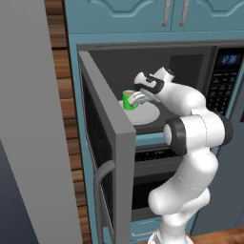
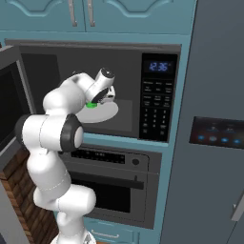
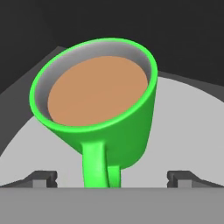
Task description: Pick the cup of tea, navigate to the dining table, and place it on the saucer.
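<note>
The cup of tea [image 1: 127, 99] is a bright green mug with brown liquid, standing on the pale round turntable [image 1: 148, 114] inside the open microwave. In the hand view the mug [image 3: 100, 92] is close, its handle pointing toward me. My gripper [image 3: 112, 178] is open, with one fingertip on each side of the handle and apart from it. From the left base the gripper [image 1: 137, 98] sits right beside the mug. From the right base the hand [image 2: 98, 100] covers most of the mug [image 2: 91, 105]. The dining table and the saucer are out of view.
The microwave door [image 1: 102, 143] stands swung open on the left, close to my arm. The keypad panel [image 2: 158, 97] is on the right of the cavity. An oven [image 2: 109, 186] sits below, teal cabinets above, and a tall grey fridge [image 2: 214, 133] to the right.
</note>
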